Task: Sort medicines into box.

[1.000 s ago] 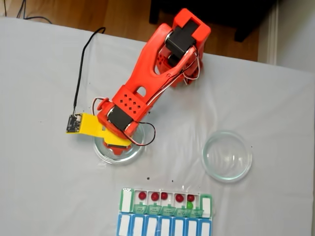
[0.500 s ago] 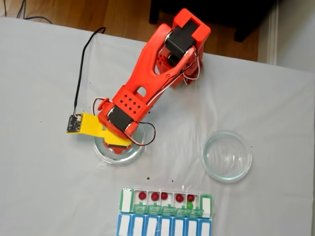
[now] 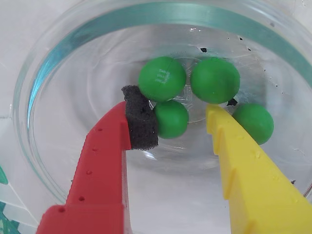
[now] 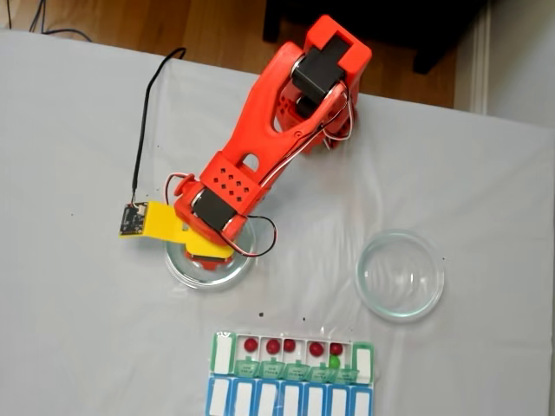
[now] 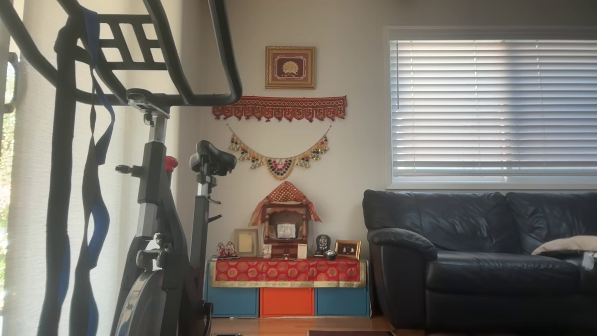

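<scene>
Dish (image 4: pixel 201 276) half hidden under arm (image 4: pixel 260 156)

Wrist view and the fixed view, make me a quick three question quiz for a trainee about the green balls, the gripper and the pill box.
1. Multiple choice: how many green balls lie in the glass dish in the wrist view? A two, B four, C six.
2. True or false: the gripper is shut on a ball.
3. Fill in: in the fixed view, the open compartments of the green-lidded box hold mostly ___ balls.

Key
1. B.
2. False; the jaws stand open, one green ball between the red finger's foam pad and the yellow finger.
3. Red; one green ball sits near the right end.
</scene>
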Controlling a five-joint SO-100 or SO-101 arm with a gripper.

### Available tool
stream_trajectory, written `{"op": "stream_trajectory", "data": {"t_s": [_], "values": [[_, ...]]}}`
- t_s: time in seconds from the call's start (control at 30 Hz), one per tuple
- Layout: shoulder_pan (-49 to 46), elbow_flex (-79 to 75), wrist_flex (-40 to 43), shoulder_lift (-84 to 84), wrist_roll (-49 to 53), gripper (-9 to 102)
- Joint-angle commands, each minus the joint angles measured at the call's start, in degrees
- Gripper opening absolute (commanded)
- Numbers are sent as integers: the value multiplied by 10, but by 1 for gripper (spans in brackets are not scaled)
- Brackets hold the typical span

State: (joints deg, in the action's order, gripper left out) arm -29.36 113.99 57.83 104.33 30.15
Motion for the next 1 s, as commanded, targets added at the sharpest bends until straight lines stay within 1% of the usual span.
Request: {"op": "stream_trajectory", "data": {"t_s": [0.0, 0.17, 0.7, 0.83, 0.97], "values": [[8, -5, -4, 11, -5, 19], [9, -5, -4, 11, -6, 19], [11, 0, -9, 13, -8, 12], [11, 2, -11, 14, -8, 6], [11, 3, -11, 15, -9, 3]]}}
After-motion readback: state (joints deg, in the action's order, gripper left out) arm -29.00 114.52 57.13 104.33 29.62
